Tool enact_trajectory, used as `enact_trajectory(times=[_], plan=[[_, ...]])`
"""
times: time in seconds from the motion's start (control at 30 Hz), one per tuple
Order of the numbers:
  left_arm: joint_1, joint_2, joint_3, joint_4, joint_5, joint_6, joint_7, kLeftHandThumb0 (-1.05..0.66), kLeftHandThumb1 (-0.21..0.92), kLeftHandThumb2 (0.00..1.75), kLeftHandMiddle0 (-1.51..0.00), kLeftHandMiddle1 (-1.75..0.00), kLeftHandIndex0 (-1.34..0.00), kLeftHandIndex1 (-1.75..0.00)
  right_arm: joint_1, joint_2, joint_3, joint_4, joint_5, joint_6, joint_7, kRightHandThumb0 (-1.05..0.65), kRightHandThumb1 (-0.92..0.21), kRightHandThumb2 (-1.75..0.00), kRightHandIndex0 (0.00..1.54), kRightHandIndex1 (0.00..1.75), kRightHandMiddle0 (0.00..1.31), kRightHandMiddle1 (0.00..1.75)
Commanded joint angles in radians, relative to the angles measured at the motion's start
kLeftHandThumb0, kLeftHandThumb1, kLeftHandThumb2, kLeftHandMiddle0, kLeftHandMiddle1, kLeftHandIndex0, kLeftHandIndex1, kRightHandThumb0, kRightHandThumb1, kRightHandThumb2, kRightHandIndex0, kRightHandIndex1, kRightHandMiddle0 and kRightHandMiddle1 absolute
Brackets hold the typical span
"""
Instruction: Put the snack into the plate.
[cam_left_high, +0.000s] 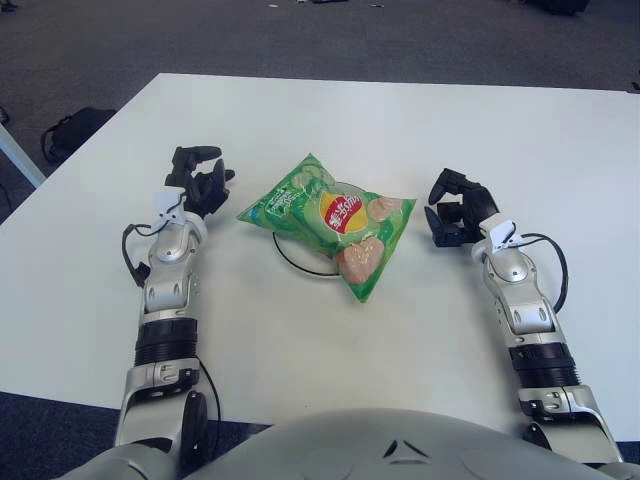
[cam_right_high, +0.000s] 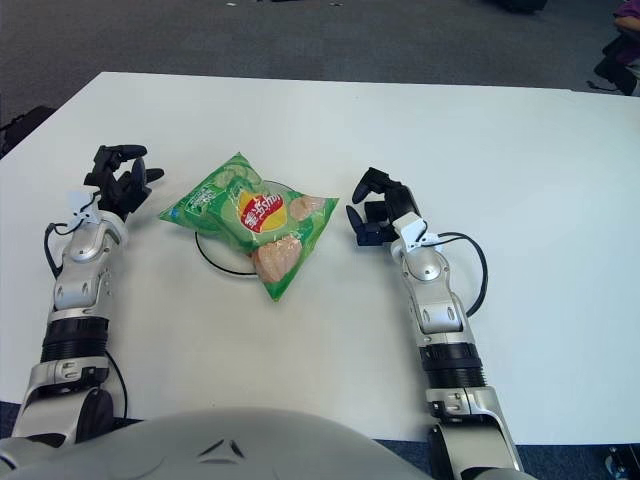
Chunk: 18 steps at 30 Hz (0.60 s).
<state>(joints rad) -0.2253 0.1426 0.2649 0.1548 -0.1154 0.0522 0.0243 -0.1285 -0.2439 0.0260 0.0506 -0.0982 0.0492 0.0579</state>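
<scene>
1. Looking down through the left eye view: a white worktop (cam_left_high: 300, 340) fills most of the scene, with dark floor beyond its far edge.
2. A green snack (cam_left_high: 328, 224) bag lies flat in the middle, resting on top of a plate (cam_left_high: 290, 256). The plate is almost wholly covered; only a thin dark rim shows at the near left of the bag and a pale sliver at its far side. The bag overhangs the plate on the left and on the near right.
3. The left hand (cam_left_high: 198, 181) shows just left of the bag, apart from it, its dark fingers curled together and holding nothing.
4. The right hand (cam_left_high: 455, 210) shows just right of the bag, also apart from it, fingers curled in on themselves with nothing between them.
5. A dark bag (cam_left_high: 72, 128) lies on the floor past the worktop's left edge.
6. Turning to the right eye view: the same scene sits shifted left. The snack (cam_right_high: 250, 220) again covers the plate (cam_right_high: 212, 262), whose dark rim peeks out at the near left.
7. The left hand (cam_right_high: 118, 180) is beside the snack's left end and the right hand (cam_right_high: 378, 215) beside its right corner; neither touches it, and both are closed on nothing.
8. Judging progress: the snack already lies on the plate and both hands are clear of it, so the task looks done, with nothing evident left.
</scene>
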Motion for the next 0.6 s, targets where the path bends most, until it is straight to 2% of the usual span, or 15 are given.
enact_trajectory(times=[0.0, 0.17, 0.4, 0.57], plan=[[0.012, -0.009, 0.014, 0.023, -0.023, -0.019, -0.003, -0.03, 0.46, 1.10, -0.58, -1.57, -0.32, -1.74, 0.060, -0.004, 0.016, 0.069, -0.028, 0.055, 0.009, -0.47, -0.35, -1.27, 1.21, 1.75, 0.59, 1.75], [0.023, -0.017, 0.017, 0.041, -0.049, -0.022, -0.020, -0.01, 0.38, 1.24, -0.60, -1.67, -0.35, -1.75, 0.062, -0.003, 0.014, 0.066, -0.026, 0.056, 0.008, -0.47, -0.35, -1.27, 1.21, 1.75, 0.59, 1.75], [0.052, -0.014, 0.003, 0.064, -0.034, -0.038, -0.029, -0.01, 0.09, 1.57, -0.80, -1.74, -0.55, -1.71, 0.062, 0.001, 0.011, 0.067, -0.022, 0.053, 0.005, -0.47, -0.35, -1.28, 1.22, 1.75, 0.59, 1.75], [0.076, -0.018, 0.003, 0.075, -0.048, -0.057, -0.057, -0.01, -0.01, 1.68, -0.88, -1.75, -0.62, -1.70, 0.063, 0.007, 0.005, 0.067, -0.014, 0.053, 0.002, -0.48, -0.33, -1.29, 1.23, 1.75, 0.60, 1.75]])
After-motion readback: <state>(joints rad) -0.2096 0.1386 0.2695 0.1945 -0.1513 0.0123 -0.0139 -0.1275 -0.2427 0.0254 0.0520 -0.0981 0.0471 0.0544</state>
